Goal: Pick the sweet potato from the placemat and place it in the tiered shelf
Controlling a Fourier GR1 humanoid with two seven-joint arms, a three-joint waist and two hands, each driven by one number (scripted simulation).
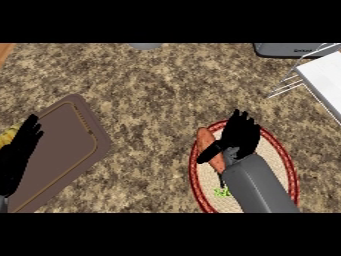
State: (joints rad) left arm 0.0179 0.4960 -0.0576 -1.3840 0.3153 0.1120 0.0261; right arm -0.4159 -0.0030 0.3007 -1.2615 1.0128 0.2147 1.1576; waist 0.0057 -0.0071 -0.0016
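Potato (206,145) lies on left part of placemat (284,155). Right hand (239,134) over placemat, fingers straight, thumb touching potato. Shelf (334,85) up-right of placemat. Left hand (14,155) far left, spread, resting.

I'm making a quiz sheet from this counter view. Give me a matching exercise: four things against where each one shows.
Things:
1. sweet potato
2. tiered shelf
3. left robot hand
4. brown mat

Places:
A. far right, top
B. left edge, fingers up
C. on the round placemat, beside the right robot hand
D. flat on the counter, left side

Pairs: 1-C, 2-A, 3-B, 4-D
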